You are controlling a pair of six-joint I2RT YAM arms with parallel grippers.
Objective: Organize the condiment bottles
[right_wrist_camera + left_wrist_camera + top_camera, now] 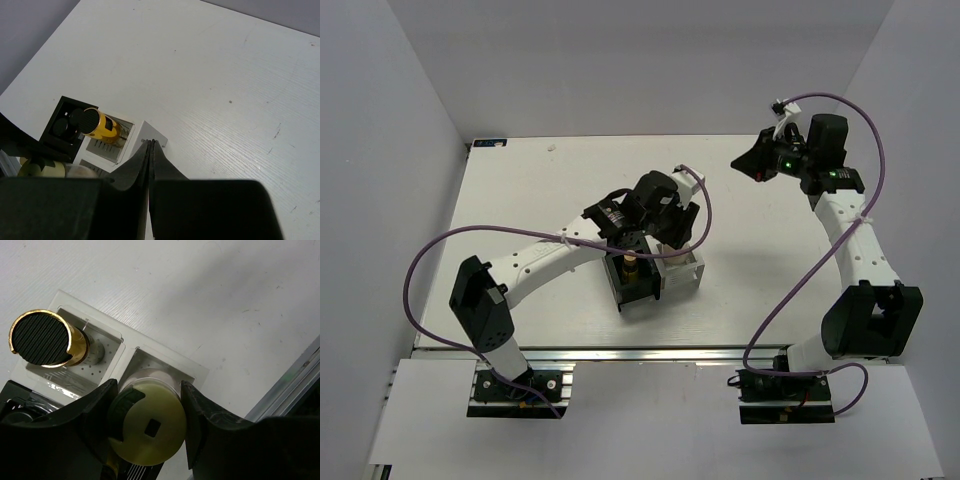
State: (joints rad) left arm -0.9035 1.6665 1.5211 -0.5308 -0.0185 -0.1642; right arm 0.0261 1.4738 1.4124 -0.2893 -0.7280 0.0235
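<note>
My left gripper (148, 386) is shut on the cream-white bottle (150, 432) with the pale yellow cap, one jaw on each side of its cap. The bottle's lower end reaches down into a cell of the white organizer (200, 371). In the neighbouring white cell the amber bottle (42, 337) with a black ribbed cap stands upright. Two dark bottles (64, 125) stand in the black organizer (54, 114). Far off at the back right, my right gripper (150, 143) is shut and empty, raised above the table (752, 165).
The black organizer (638, 292) and white organizer (685, 275) stand side by side mid-table under the left arm. A metal rail (650, 352) runs along the table's near edge. Grey walls close in the left, right and back.
</note>
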